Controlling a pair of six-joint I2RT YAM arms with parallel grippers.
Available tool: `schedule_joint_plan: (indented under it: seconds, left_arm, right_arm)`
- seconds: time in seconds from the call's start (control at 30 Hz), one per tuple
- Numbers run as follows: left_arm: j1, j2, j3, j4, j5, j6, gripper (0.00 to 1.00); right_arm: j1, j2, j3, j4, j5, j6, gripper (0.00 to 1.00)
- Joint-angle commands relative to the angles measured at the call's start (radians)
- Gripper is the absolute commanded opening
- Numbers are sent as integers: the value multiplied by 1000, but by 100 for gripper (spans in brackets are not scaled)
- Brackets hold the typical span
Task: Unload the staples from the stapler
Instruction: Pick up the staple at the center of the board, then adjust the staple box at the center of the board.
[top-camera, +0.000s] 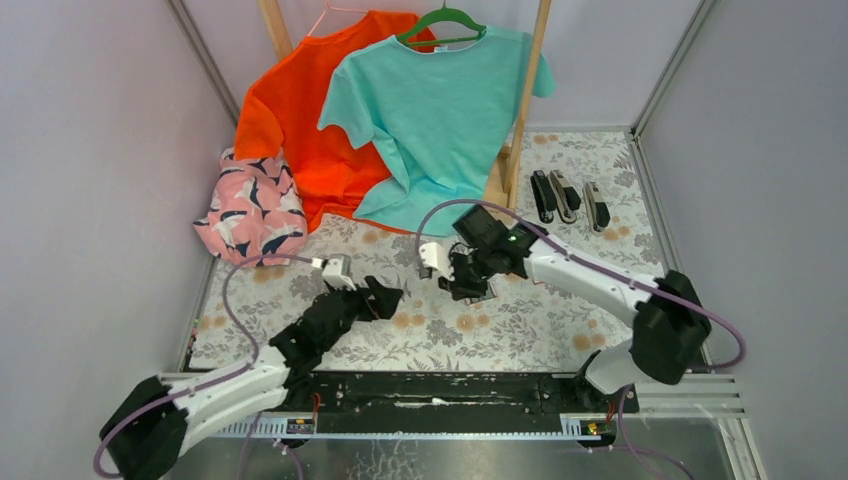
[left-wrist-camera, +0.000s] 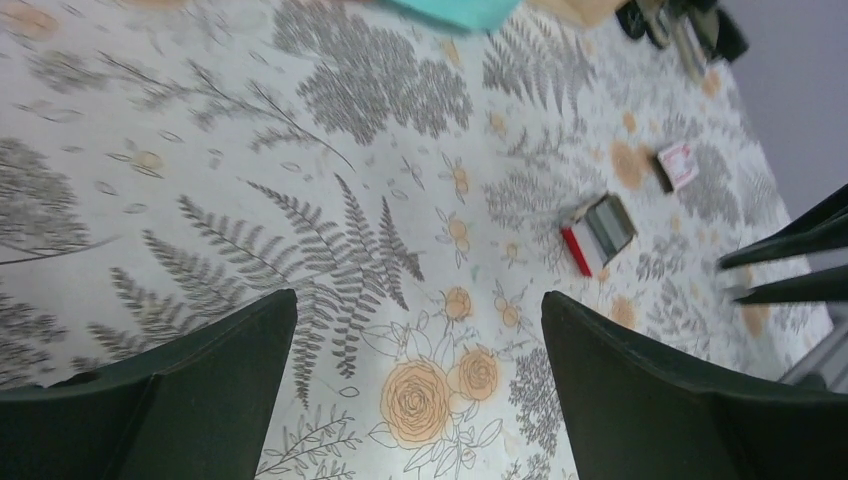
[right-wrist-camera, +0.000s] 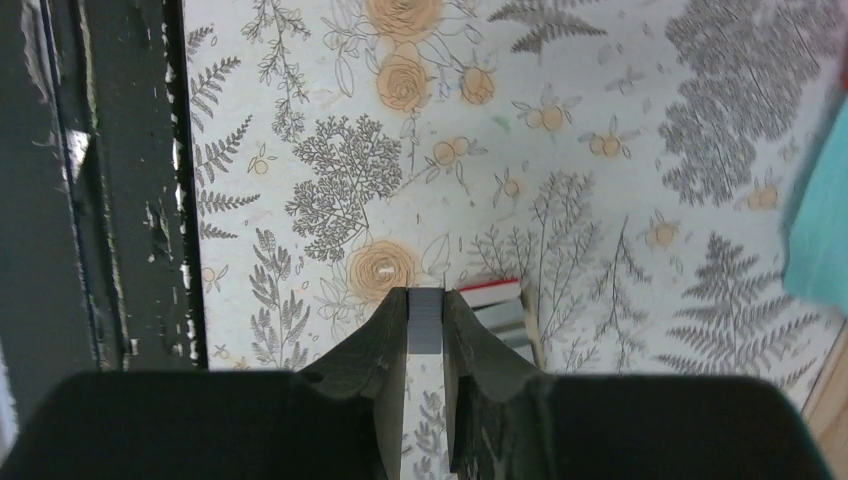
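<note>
Over at the far left, a pink patterned bundle (top-camera: 250, 215) slumps against the wall with an orange shirt (top-camera: 300, 130) hanging beside it. Neither is part of the job.

Next along, the left end effector (left-wrist-camera: 418, 300) moves low over the flowered desk (top-camera: 520, 330). Its fingers are spread wide with nothing between them. I'd guess it is coming in to work alongside the other arm.

A teal shirt (top-camera: 440, 110) hangs behind the middle of the desk.

Just right of centre, the right end effector (right-wrist-camera: 425, 300) is clenched on the staples (right-wrist-camera: 424, 330). They are a thin grey strip pinched flat between its two pads, its end poking out past the fingertips. It hangs right by an open box (left-wrist-camera: 600, 232) with a red end and grey rows inside. Gripped by its flat sides, the strip has just been lifted out of that box.

A small white-and-pink box (left-wrist-camera: 678, 165) lies on the desk a little beyond the open one.

Further right, near the back, three black staplers (top-camera: 565, 195) lie side by side, well apart from both arms. From here I can't tell which of them are emptied.
</note>
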Motion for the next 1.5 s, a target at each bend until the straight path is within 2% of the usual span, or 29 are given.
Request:
schedule_joint_plan:
  seconds: [0.0,0.13,0.37,0.57,0.73,1.0,1.37,1.47]
  left_arm:
    - [6,216,40,328,163,8,98]
    - [4,396,94,454,243,20,97]
    - [-1,564,167,472,243,76,96]
    - [-1,704,240,478,244,111,94]
    - [-2,831,323,482,305,115,86]
    - [-20,954,430,429,341,93,64]
    - [-33,1106,634,215,257,137,17]
    - [-46,1126,665,185,291,156,13]
  right_arm:
    - [-103,-118,-56,98,-148,238,12]
    - [-194,-217,-146,189,-199,320,12]
    - [-295,-344,-256,308,-276,490,13]
    - [-314,-356,-283,339,-292,561,14]
    - [-331,-349,-285,336,-280,582,13]
    - [-362,-338,-300,357,-298,589,14]
    - [-379,-332,-308,362,-316,588,14]
    - [-381,-333,-309,363,-315,591,14]
